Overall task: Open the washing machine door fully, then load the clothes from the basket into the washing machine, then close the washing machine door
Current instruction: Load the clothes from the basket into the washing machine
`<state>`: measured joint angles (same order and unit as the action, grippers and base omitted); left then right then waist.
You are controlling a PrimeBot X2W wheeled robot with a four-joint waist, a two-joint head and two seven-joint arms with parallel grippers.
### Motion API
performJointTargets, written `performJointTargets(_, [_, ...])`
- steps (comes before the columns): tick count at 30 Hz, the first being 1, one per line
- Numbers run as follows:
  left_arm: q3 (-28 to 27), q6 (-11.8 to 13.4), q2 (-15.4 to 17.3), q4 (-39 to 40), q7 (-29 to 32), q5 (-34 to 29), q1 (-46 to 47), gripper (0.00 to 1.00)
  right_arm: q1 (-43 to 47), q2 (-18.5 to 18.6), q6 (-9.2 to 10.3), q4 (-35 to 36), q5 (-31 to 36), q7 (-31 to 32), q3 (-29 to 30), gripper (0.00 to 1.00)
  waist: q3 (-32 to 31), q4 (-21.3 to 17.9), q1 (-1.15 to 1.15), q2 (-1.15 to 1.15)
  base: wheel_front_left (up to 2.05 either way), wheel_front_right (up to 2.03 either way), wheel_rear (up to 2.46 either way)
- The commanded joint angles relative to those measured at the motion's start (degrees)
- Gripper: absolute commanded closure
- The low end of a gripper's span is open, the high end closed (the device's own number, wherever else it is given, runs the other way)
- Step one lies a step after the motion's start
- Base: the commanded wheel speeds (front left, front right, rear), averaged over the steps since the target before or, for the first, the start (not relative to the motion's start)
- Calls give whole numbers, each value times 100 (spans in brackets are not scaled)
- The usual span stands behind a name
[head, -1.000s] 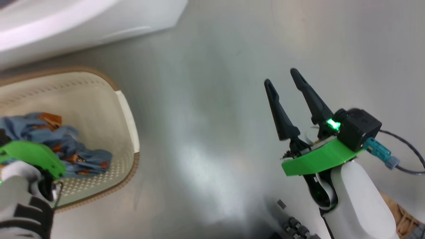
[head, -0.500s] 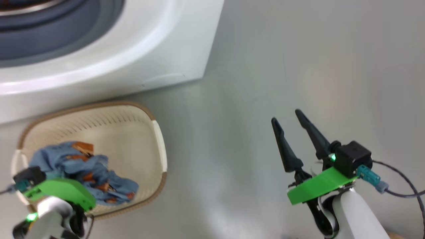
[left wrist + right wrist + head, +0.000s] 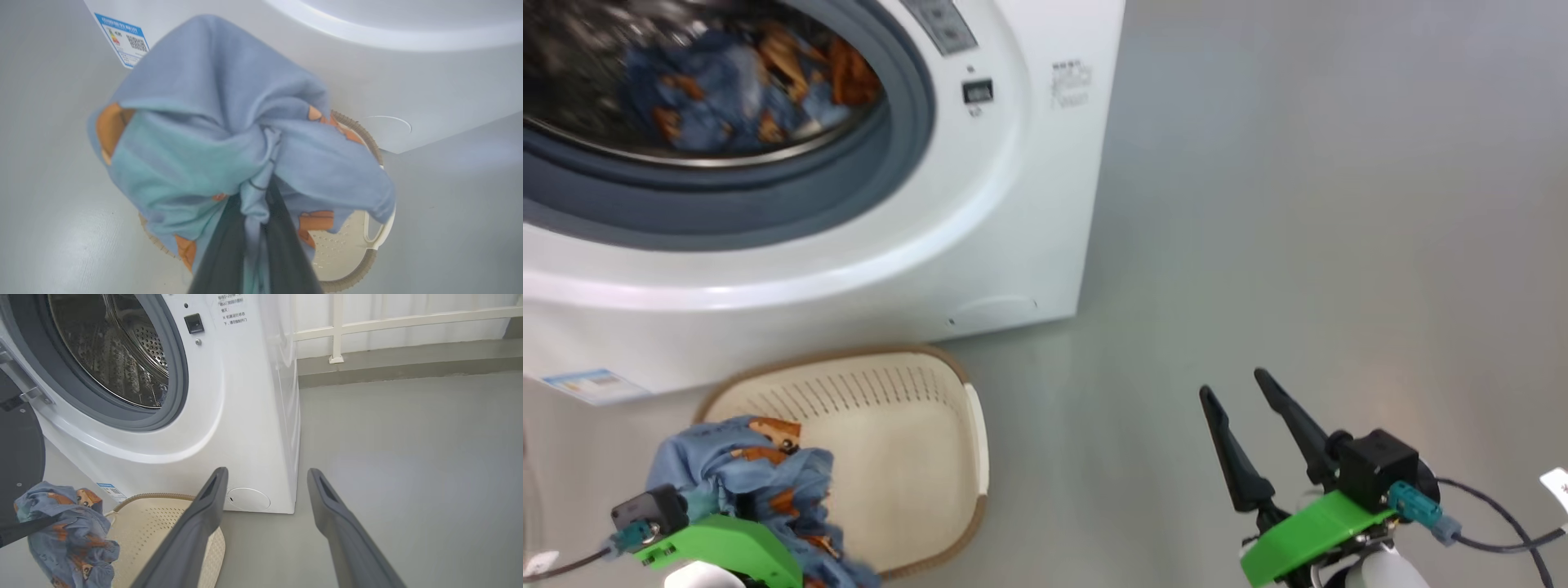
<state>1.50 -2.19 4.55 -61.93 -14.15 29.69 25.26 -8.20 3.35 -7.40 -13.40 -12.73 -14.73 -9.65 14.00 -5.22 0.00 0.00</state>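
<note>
My left gripper [image 3: 257, 192] is shut on a bundle of light blue clothes [image 3: 229, 134] with orange-brown figures, held just above the left part of the cream basket [image 3: 907, 457]. The same bundle [image 3: 69, 535] hangs in front of the black washing machine door [image 3: 18, 457], which stands swung open at the left. The white washing machine [image 3: 1013, 204] is behind the basket, and more blue and orange clothes [image 3: 735, 90] lie inside its drum. My right gripper [image 3: 1241, 388] is open and holds nothing, low over the floor to the right of the basket.
The grey floor [image 3: 1298, 204] stretches out right of the machine. A white railing and a raised ledge [image 3: 388, 355] run along the far side. The blue label [image 3: 122, 38] sits at the machine's base. A cable [image 3: 1494, 514] trails from my right wrist.
The head camera has tilted up, bringing the drum into view. My left gripper has risen with the blue clothes out of the basket. The right gripper has stayed open.
</note>
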Motion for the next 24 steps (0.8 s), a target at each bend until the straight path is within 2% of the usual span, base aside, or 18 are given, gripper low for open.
performJointTargets(1, [-138, 77, 178, 284, -83, -102, -172, 100, 78, 6, -9, 92, 28, -27, -103, 0, -611, 297, 0, 0, 0, 0, 0])
performJointTargets(7, [-197, 243, 92, 1557, -84, -382, -1024, 100, 240, 163, -9, 39, -64, -27, -149, 0, -1032, 342, 0, 0, 0, 0, 0])
performJointTargets(14, [-220, 232, 22, 2804, -85, -590, -1860, 100, 425, 321, -9, 21, -178, -27, -157, 0, -1377, 320, 0, 0, 0, 0, 0])
performJointTargets(24, [-296, 182, -46, 3914, -85, -755, -2500, 100, 505, 454, -9, 16, -261, -27, -209, 0, -1657, 257, 0, 0, 0, 0, 0])
